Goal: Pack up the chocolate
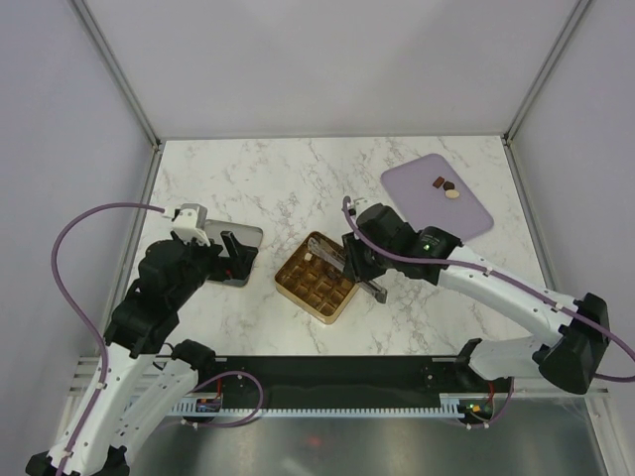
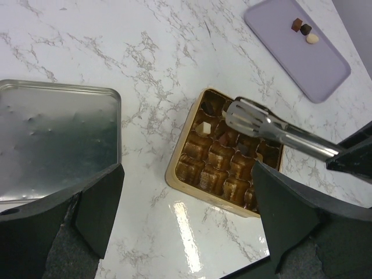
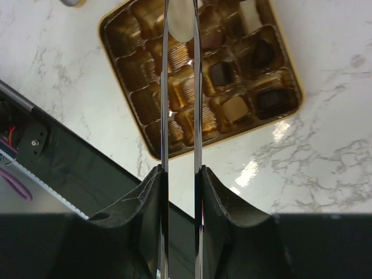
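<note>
The gold grid tray [image 1: 316, 278] lies mid-table. Several chocolates sit in its cells: a cream piece [image 2: 203, 128], a dark piece [image 3: 221, 72] and a tan piece [image 3: 235, 107]. Three more chocolates [image 1: 445, 187] lie on the lilac board [image 1: 466, 213], also seen in the left wrist view [image 2: 305, 30]. My right gripper [image 1: 359, 263] [image 3: 180, 171] is shut on metal tongs [image 2: 273, 129], whose tips hover over the tray's far cells [image 3: 180, 35]. I cannot tell whether the tips hold a piece. My left gripper [image 1: 238, 260] [image 2: 187, 174] is open and empty, just left of the tray.
A metal lid [image 1: 230, 248], silver side up [image 2: 55, 139], lies left of the tray under my left arm. A black rail [image 3: 70, 168] runs along the table's near edge. Frame posts stand at the back corners.
</note>
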